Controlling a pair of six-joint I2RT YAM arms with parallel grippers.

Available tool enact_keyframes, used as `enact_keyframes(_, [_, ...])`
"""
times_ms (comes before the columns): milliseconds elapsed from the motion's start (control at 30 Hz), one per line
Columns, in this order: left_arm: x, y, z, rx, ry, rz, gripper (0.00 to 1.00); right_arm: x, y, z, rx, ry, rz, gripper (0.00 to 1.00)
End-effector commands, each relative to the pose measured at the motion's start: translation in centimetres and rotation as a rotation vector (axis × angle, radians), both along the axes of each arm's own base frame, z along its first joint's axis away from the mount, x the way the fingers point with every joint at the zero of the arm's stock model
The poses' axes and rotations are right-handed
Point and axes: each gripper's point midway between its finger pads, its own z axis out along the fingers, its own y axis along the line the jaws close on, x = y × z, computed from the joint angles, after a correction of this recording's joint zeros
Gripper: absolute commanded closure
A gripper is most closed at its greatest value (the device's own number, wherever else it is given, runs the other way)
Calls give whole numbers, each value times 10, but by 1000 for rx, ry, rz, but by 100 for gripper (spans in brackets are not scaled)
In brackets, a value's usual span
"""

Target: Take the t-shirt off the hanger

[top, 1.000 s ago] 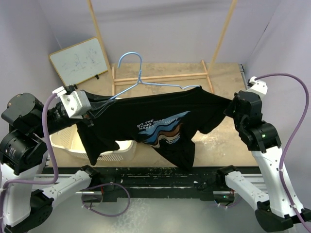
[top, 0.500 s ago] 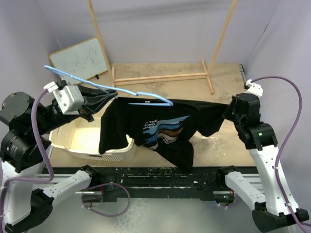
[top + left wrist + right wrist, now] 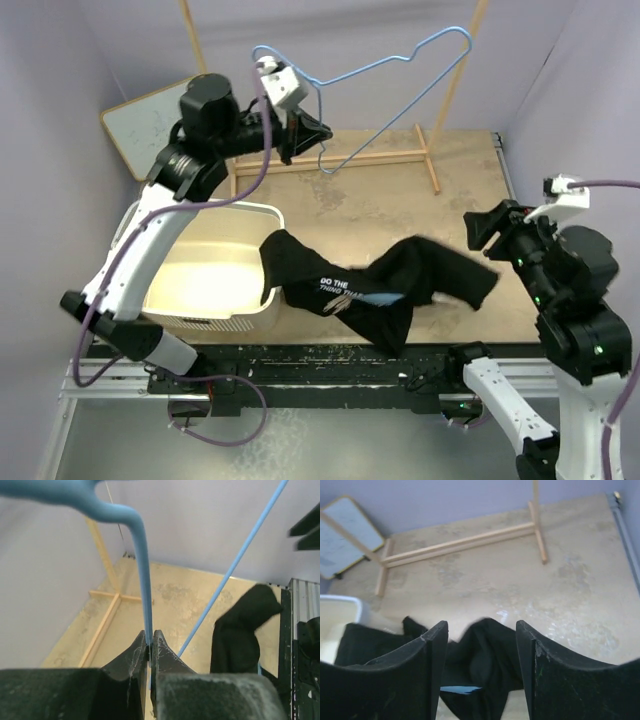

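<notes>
T-shirt [image 3: 410, 275] on table [image 3: 400, 200] | left fingers [image 3: 131, 661] pinch hanger [image 3: 146, 590] | right fingers [image 3: 422, 665] apart

You're working in a robotics lab test cell. Plain lavender-grey walls [image 3: 60, 80] close in the left, back and right sides around a scuffed plywood worktop [image 3: 400, 205]. Your two robot arms, the left arm [image 3: 135, 245] and the right arm [image 3: 580, 290], rise from a black metal rail [image 3: 330, 365] at the near edge, with purple cables [image 3: 612, 183] running to them. A small whiteboard [image 3: 150, 125] with marker sketches leans against the left wall. A bare wooden rack frame [image 3: 340, 158] stands at the back, and a white plastic bin [image 3: 205, 318] sits at the left.
</notes>
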Motion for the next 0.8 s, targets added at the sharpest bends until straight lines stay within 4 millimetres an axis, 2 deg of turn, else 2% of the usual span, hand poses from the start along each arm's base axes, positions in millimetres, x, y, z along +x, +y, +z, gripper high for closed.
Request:
enact_keyframes(0, [12,-8,-4,84,-12,-32,100,-40,35,44,-11,-141,273,40])
enact_keyframes(100, [23,-20,-50,213,52,-6,100,-71,67,66,-4,-214,499,40])
enact_keyframes(233, [11,-36,-124,456,72,54,100,-108,102,88,3,-293,787,37])
enact_keyframes(333, [-13,-44,-170,631,77,53,100,-115,112,99,15,-319,859,37])
enact_keyframes(400, [-36,-52,-195,727,53,30,100,-106,111,102,18,-318,837,37])
enact_keyframes(500, [-59,-57,-216,815,11,22,100,-88,107,98,16,-282,785,38])
enact_keyframes(567, [-68,-60,-221,832,0,12,100,-75,105,91,8,-243,763,39])
enact_keyframes(667, [-75,-61,-217,812,-1,-5,100,-60,102,74,3,-168,728,39])
enact_keyframes(767, [-80,-62,-202,758,-19,-15,100,-51,96,55,3,-108,672,40])
